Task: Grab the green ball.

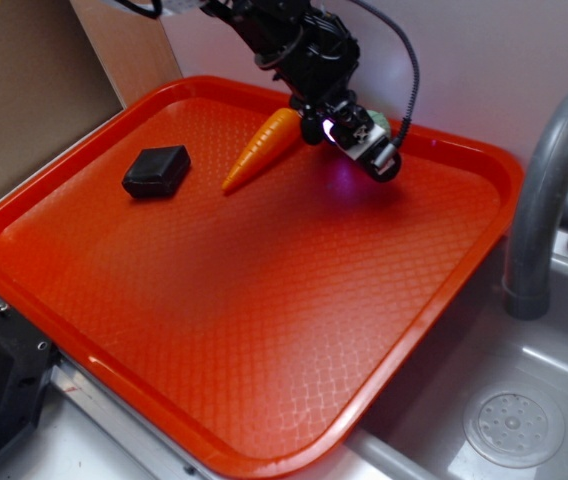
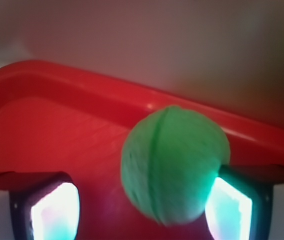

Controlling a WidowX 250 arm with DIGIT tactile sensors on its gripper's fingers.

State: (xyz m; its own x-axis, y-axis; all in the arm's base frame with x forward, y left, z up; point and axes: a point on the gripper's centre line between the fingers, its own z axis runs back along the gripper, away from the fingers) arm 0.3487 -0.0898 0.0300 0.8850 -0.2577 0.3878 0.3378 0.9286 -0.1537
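A steel sink basin (image 1: 524, 400) with a round drain cover (image 1: 513, 427) and a grey faucet (image 1: 544, 190) sits at the right of an orange-red tray (image 1: 264, 400), whose wide textured floor lies bare across the near and middle ground. Farther back on the left rests a small black block (image 1: 156, 171), well apart from an orange carrot (image 1: 261, 150) lying on its side, its thick end pointing toward the robot's gripper (image 1: 372, 140). The gripper, trailing a black cable (image 1: 409, 70), hangs over the far right part of the tray, near the raised back rim and the pale wall (image 1: 484, 60) behind it (little room remains on that side). In the exterior view the green ball (image 2: 174, 170) shows only as a pale sliver beside the black fingers. In the wrist view it fills the space between the two lit fingertips (image 2: 54, 212), set toward the right one, with a gap on the left; the jaws stand apart, and whether the right pad touches the ball cannot be told from the blur.
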